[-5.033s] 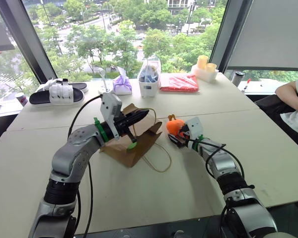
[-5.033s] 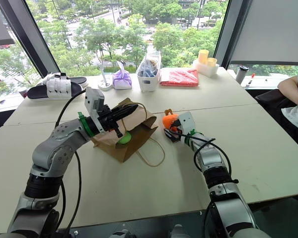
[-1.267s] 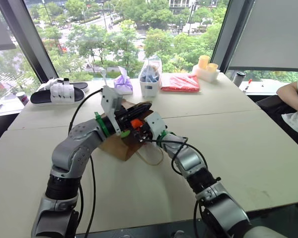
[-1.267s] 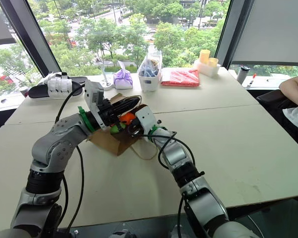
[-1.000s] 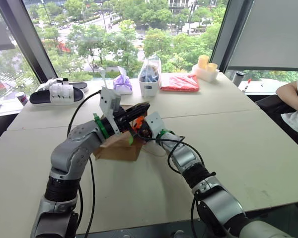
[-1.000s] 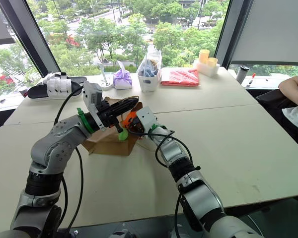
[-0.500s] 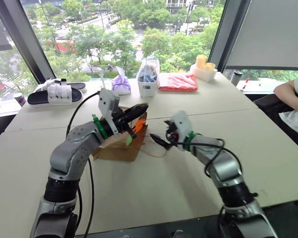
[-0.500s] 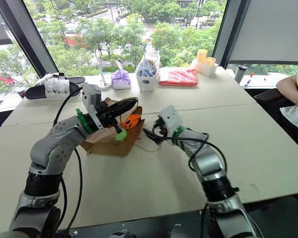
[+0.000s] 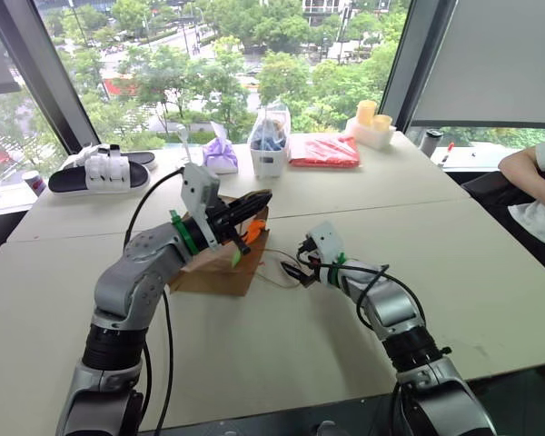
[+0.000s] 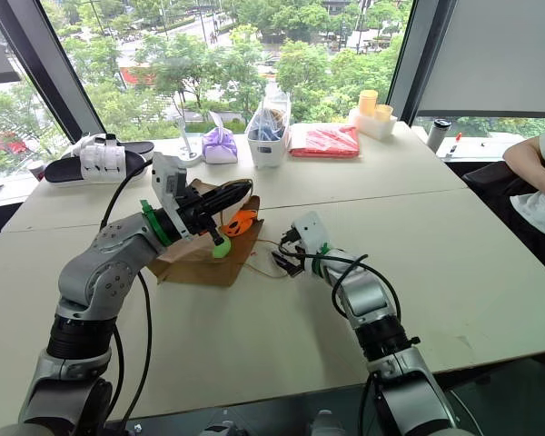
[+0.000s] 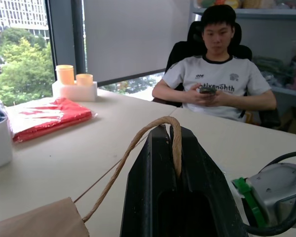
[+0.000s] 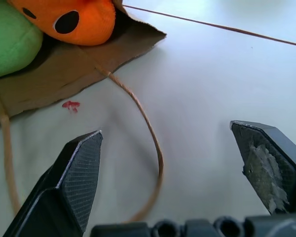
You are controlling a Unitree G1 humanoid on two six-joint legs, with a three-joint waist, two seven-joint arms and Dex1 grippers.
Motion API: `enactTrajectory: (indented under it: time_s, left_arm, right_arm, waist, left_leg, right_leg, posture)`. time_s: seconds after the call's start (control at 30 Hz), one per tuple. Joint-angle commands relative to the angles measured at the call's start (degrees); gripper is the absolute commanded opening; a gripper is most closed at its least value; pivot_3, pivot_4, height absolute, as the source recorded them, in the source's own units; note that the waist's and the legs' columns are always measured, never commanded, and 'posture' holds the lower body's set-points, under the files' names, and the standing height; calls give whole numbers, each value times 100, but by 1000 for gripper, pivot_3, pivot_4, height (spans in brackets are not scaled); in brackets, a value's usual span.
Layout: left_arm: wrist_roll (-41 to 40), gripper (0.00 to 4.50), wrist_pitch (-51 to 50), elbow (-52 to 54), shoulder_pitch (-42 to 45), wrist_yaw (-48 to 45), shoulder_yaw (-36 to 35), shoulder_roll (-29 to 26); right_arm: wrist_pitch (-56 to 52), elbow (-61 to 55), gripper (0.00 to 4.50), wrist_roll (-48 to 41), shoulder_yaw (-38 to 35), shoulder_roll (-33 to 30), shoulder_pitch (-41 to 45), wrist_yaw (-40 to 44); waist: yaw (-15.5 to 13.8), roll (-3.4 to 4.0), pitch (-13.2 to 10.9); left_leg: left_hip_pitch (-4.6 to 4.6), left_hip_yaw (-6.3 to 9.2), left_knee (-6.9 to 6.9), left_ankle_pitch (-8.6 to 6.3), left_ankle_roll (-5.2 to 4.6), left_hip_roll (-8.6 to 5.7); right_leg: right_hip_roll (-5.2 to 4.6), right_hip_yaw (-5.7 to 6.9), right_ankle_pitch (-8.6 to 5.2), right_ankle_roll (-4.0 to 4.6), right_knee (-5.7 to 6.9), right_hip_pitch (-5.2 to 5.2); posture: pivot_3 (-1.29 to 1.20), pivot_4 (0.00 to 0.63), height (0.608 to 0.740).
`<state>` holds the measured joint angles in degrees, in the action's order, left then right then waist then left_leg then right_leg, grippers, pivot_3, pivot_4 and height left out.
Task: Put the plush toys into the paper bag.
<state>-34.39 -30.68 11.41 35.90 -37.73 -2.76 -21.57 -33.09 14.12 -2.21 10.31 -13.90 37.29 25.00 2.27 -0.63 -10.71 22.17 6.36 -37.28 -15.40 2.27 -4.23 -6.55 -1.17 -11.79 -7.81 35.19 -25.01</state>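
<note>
The brown paper bag lies on its side on the table with its mouth toward my right arm. My left gripper is shut on its tan loop handle and holds that side of the mouth up. The orange plush toy and the green plush toy rest side by side in the bag's mouth. My right gripper is open and holds nothing. It hovers low over the table, just right of the bag, above the other loose handle.
Along the window edge stand black-and-white slippers, a purple pouch, a white tub with a clear bag, a red packet and yellow cups. A person sits at the table's right side.
My right gripper carried the orange toy from the table into the bag's mouth, let it go, and has drawn back to the right. My left gripper stayed put.
</note>
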Motion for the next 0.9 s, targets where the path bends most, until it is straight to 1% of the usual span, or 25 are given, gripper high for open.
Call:
enactTrajectory:
  time_s: [0.03,0.07,0.13,0.17,0.27,0.33,0.43,0.57,0.63,0.73,0.77,0.9]
  left_arm:
    - [1,0,66,268,-9,62,-26,23]
    - [5,0,62,292,-25,84,-25,22]
    - [12,0,60,328,-51,115,-27,22]
    - [17,0,62,345,-65,130,-35,20]
    - [24,0,71,395,-117,159,-53,5]
    - [34,0,95,423,-157,163,-48,-2]
    - [35,0,123,430,-176,178,-62,3]
    - [35,0,139,435,-171,198,-65,22]
    - [51,0,181,385,-149,187,-72,29]
    - [86,0,287,237,-42,250,-134,89]
    - [90,0,343,106,91,311,-186,144]
    - [39,0,428,-131,342,404,-287,265]
  right_arm:
    - [354,433,4234,207,116,131,304,-83]
    - [385,533,3949,251,154,150,363,-69]
    - [460,683,3197,344,231,159,437,-34]
    - [489,737,2722,385,269,155,457,-11]
    - [553,815,1052,444,318,158,483,-7]
    - [571,801,72,453,308,143,469,-4]
    - [590,650,72,456,288,45,428,67]
    - [202,-41,72,247,-27,-185,399,181]
    - [-314,-807,72,-41,-388,-406,425,299]
    - [-937,-1586,72,-366,-796,-666,524,390]
    - [-1247,-1876,72,-552,-1039,-860,659,479]
    - [-1947,-2365,72,-977,-1442,-1217,928,603]
  waist:
    - [8,0,0]
    - [12,0,0]
    - [15,0,0]
    - [16,0,0]
    - [7,0,1]
    - [-10,0,1]
    - [-21,0,1]
    - [-32,1,0]
    - [-42,1,0]
    - [-63,1,0]
    - [-73,1,0]
    - [-128,3,-2]
  left_leg:
    - [0,-1,1,0,0,0]
    - [0,0,0,0,0,0]
    - [0,1,1,0,1,1]
    - [0,1,1,1,1,1]
    - [-1,2,-1,1,1,1]
    - [-1,3,-5,0,0,0]
    - [0,3,-7,0,-1,-1]
    - [0,4,-6,-1,-1,-1]
    - [4,5,-6,-1,-2,-1]
    - [8,8,-6,-3,-6,-1]
    - [8,8,-5,-6,-10,-1]
    - [9,1,-7,-13,-22,0]
  right_leg:
    - [0,-1,0,0,-1,0]
    - [-1,0,0,0,-1,0]
    - [0,0,0,0,0,0]
    - [0,1,0,0,1,0]
    - [0,-1,0,0,1,0]
    - [0,0,0,0,1,4]
    - [0,0,0,0,0,6]
    - [0,1,0,0,0,5]
    - [-1,1,0,0,-1,3]
    - [-2,1,0,0,-1,-3]
    - [-2,1,0,0,-1,-4]
    - [-1,2,0,0,-2,-4]
  posture:
    - [0,150,740]
    - [0,150,740]
    - [0,150,740]
    - [0,150,740]
    - [0,150,740]
    - [0,150,740]
    - [0,150,740]
    - [0,150,740]
    - [0,150,740]
    - [0,150,740]
    - [0,150,740]
    - [0,150,740]
